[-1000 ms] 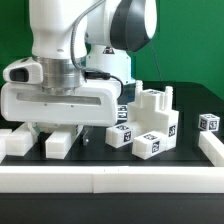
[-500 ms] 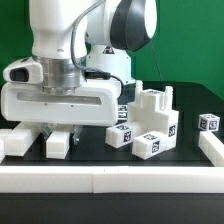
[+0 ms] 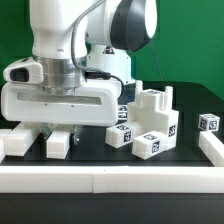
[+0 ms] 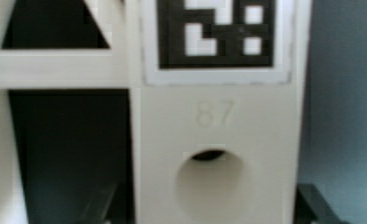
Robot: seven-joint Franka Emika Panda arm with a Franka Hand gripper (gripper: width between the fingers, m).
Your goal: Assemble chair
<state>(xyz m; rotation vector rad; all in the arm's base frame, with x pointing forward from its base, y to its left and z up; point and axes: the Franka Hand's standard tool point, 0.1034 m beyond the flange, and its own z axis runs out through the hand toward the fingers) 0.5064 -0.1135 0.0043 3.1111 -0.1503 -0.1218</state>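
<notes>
My gripper (image 3: 60, 130) is low over the table at the exterior view's left, its body hiding much of what lies behind it. Its dark fingers (image 4: 105, 200) stand on either side of a white chair bar (image 3: 60, 143) that lies on the black table, and they press against its sides. In the wrist view this bar (image 4: 212, 120) runs down the middle of the frame, with a square tag at one end, the number 87 and an oval hole. A cluster of white tagged chair blocks (image 3: 150, 122) stands to the exterior view's right of the gripper.
Another white bar (image 3: 15, 143) lies at the exterior view's far left. A small tagged cube (image 3: 208, 122) sits at the far right. The long white border rail (image 3: 110, 181) runs along the front, with a second rail running back at the right.
</notes>
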